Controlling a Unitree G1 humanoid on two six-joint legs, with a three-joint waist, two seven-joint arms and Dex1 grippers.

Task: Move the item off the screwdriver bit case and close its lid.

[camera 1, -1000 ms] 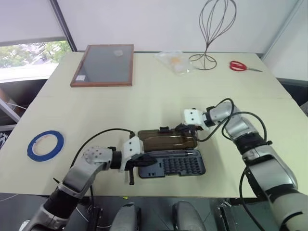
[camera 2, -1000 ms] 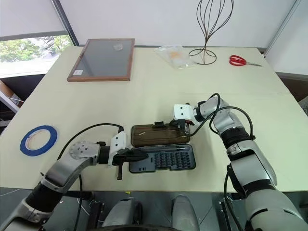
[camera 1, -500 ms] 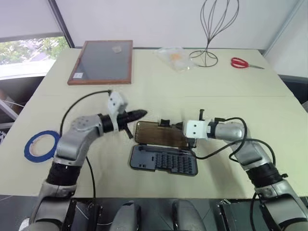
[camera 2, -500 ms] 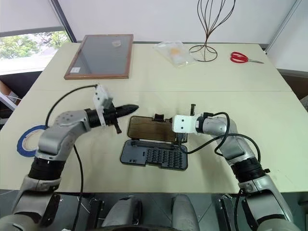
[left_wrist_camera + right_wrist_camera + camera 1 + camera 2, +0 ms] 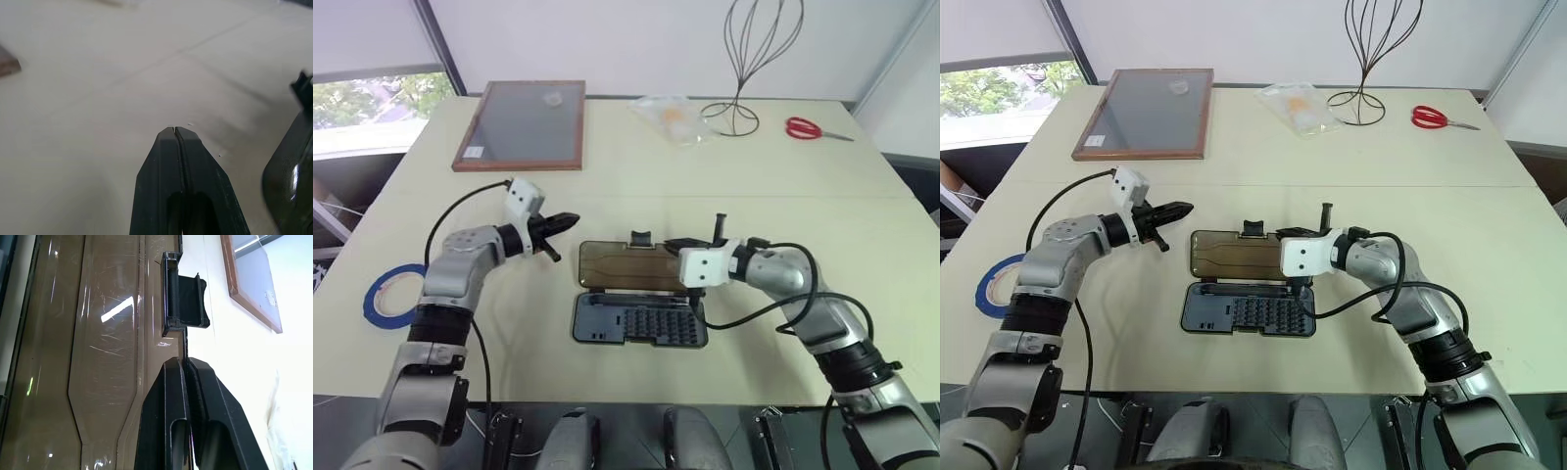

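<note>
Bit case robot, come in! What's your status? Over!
Left gripper shut, empty, beside the lid. Right gripper shut at lid's clasp edge. Screwdriver bit case open, lid flat on table. Nothing on it.

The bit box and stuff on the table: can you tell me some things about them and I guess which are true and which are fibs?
1. The lid is lying open, flat on the table. True.
2. The left pincer is holding the blue tape roll. False: it is shut on nothing, apart from the roll.
3. The red scissors sit inside the screwdriver bit case. False: they lie far back on the table.
4. The right pincer is shut at the lid's edge. True.
</note>
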